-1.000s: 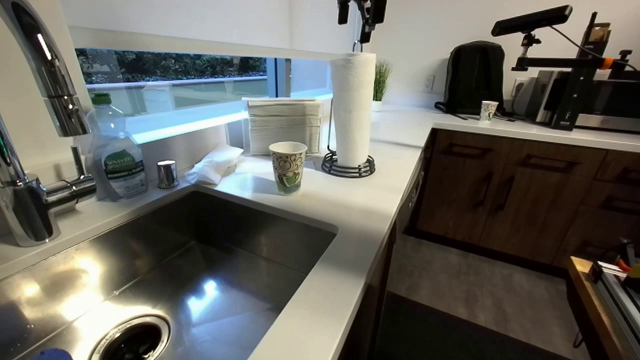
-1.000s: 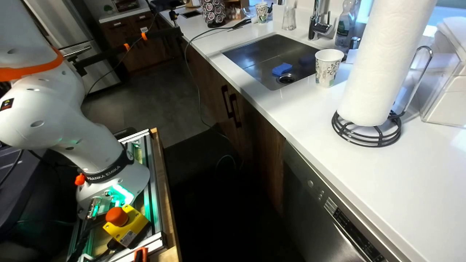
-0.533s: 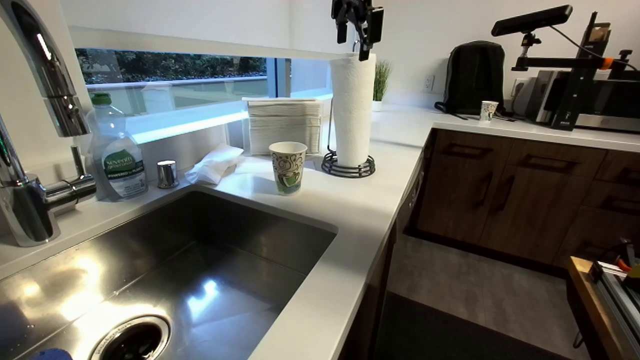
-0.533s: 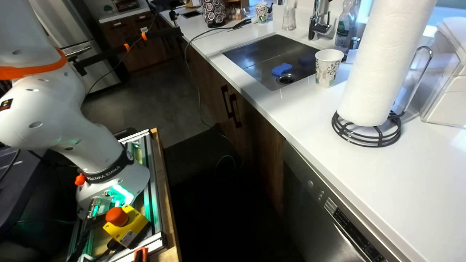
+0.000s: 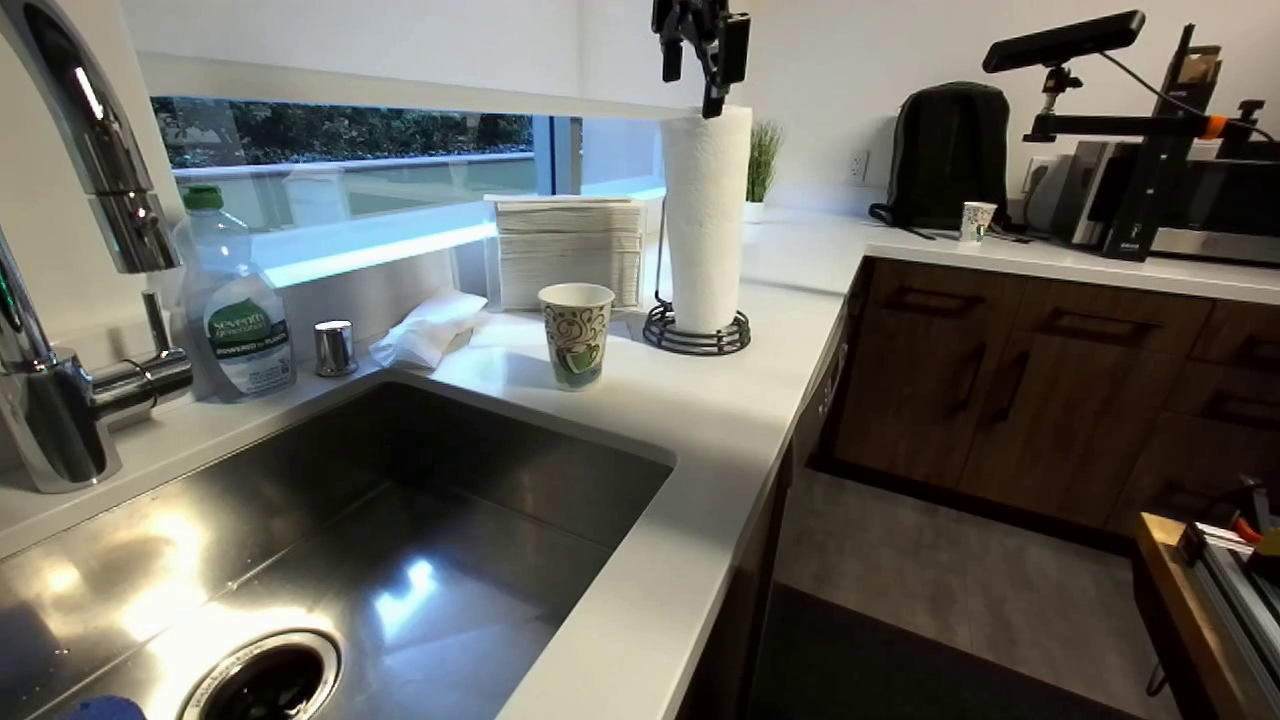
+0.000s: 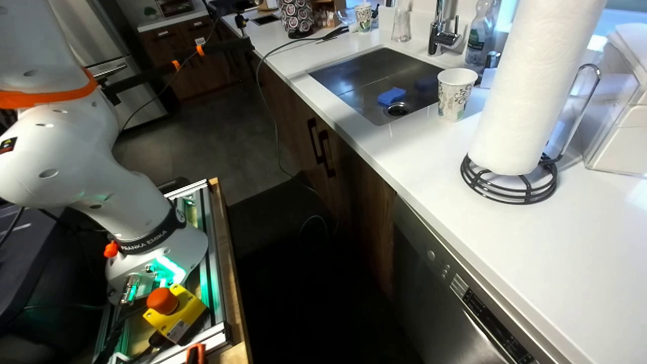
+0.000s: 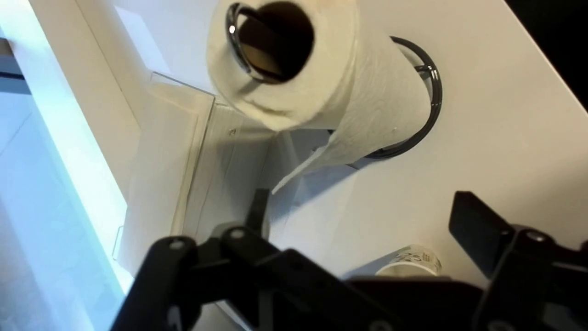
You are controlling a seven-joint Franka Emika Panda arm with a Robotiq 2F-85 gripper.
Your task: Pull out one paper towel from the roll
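The roll (image 5: 705, 220) is a tall white cylinder on a dark wire holder (image 5: 697, 345), standing on the counter and leaning slightly. It also shows in an exterior view (image 6: 536, 91) and in the wrist view (image 7: 390, 92), seen from above. In the wrist view the loose end of the outer paper towel (image 7: 317, 158) sticks out from the roll as a free flap. My gripper (image 5: 692, 92) is open, beside the roll's top in an exterior view. In the wrist view the gripper (image 7: 360, 195) has nothing between its fingers; the flap's corner lies just beyond the left fingertip in the picture. Contact cannot be told.
A patterned paper cup (image 5: 577, 340) stands near the roll, beside the sink (image 5: 520, 430). A clear napkin box (image 5: 570, 255) stands by the window behind the roll. Crumpled white paper (image 5: 430, 330) and a soap bottle (image 5: 240, 300) are along the sink's back edge.
My gripper has come down toward the roll's top and shifted left in an exterior view. The arm has moved slightly in the exterior view showing its base. The roll has not moved.
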